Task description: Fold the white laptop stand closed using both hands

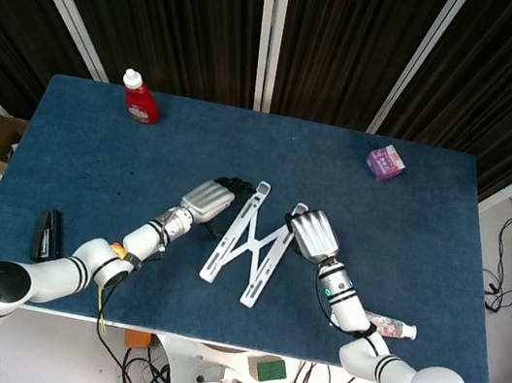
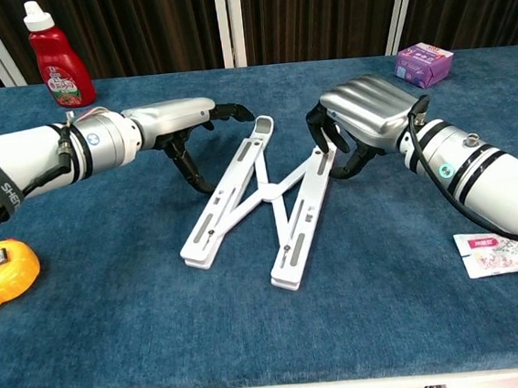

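The white laptop stand (image 1: 246, 242) (image 2: 257, 195) lies flat on the blue table as a narrow X, its two bars close together. My left hand (image 1: 206, 199) (image 2: 175, 119) reaches over from the left, fingers stretched toward the far end of the left bar and thumb pointing down beside it; it holds nothing. My right hand (image 1: 309, 233) (image 2: 366, 119) sits at the far end of the right bar, fingers curled around that end and pressing it inward.
A red bottle (image 1: 140, 97) (image 2: 56, 58) stands at the back left and a purple box (image 1: 386, 161) (image 2: 424, 61) at the back right. A yellow tape measure (image 2: 0, 272) lies front left, a sachet (image 2: 508, 253) front right.
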{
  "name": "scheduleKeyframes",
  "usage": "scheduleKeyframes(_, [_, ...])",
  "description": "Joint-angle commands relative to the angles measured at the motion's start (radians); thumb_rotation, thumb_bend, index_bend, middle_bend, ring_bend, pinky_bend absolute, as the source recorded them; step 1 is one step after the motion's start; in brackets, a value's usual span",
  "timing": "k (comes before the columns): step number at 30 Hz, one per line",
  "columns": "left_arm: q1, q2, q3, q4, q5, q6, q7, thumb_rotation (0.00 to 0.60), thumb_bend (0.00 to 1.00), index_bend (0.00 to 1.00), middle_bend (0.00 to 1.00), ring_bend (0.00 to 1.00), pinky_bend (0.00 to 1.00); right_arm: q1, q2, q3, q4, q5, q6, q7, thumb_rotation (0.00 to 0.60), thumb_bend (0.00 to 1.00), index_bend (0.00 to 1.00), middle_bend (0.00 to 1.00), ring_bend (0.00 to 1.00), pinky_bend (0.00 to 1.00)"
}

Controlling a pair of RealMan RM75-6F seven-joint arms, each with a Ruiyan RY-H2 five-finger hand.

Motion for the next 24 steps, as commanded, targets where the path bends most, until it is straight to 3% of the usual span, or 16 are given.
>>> scheduleKeyframes(1, [0.001, 0.004, 0.006, -0.012, 0.009, 0.007, -0.008, 0.600, 0.00, 0.09, 0.06, 0.04, 0.14, 0.007, -0.012, 0.001, 0.013, -0.002, 0.002, 0.009, 0.600, 0.00, 0.66, 0.75, 0.72, 0.82])
scheduleKeyframes(7, [0.028, 0.050, 0.004, -0.043, 0.012, 0.063, -0.003, 0.600, 0.00, 0.09, 0.06, 0.04, 0.14, 0.003, 0.036, -0.037, -0.057, -0.047, 0.034, 0.013, 0.600, 0.00, 0.63, 0.70, 0.69, 0.81])
scheduleKeyframes(10, [0.077, 0.111, 0.000, -0.103, 0.005, 0.140, 0.020, 0.600, 0.00, 0.09, 0.06, 0.04, 0.14, 0.012, 0.155, -0.076, -0.222, -0.086, 0.010, 0.003, 0.600, 0.00, 0.47, 0.60, 0.60, 0.72])
scheduleKeyframes(12, [0.114, 0.158, 0.004, -0.160, 0.004, 0.189, 0.038, 0.600, 0.00, 0.09, 0.06, 0.04, 0.13, 0.030, 0.237, -0.085, -0.343, -0.089, -0.041, -0.031, 0.600, 0.00, 0.33, 0.50, 0.50, 0.60])
scheduleKeyframes(15, [0.171, 0.233, 0.018, -0.253, -0.003, 0.248, 0.076, 0.600, 0.00, 0.09, 0.06, 0.04, 0.13, 0.079, 0.349, -0.073, -0.528, -0.051, -0.176, -0.113, 0.600, 0.00, 0.11, 0.32, 0.27, 0.33])
scheduleKeyframes(17, [0.205, 0.277, 0.028, -0.309, -0.012, 0.276, 0.104, 0.600, 0.00, 0.09, 0.06, 0.04, 0.13, 0.121, 0.394, -0.055, -0.604, -0.018, -0.266, -0.187, 0.600, 0.00, 0.03, 0.22, 0.15, 0.19])
scheduleKeyframes(20, [0.243, 0.324, 0.037, -0.373, -0.022, 0.308, 0.129, 0.600, 0.00, 0.09, 0.06, 0.04, 0.13, 0.170, 0.421, -0.039, -0.658, 0.027, -0.372, -0.254, 0.600, 0.00, 0.00, 0.14, 0.05, 0.10])
scheduleKeyframes(24, [0.284, 0.375, 0.055, -0.442, -0.031, 0.331, 0.157, 0.600, 0.00, 0.09, 0.06, 0.04, 0.13, 0.230, 0.419, -0.026, -0.672, 0.088, -0.483, -0.341, 0.600, 0.00, 0.00, 0.12, 0.02, 0.07])
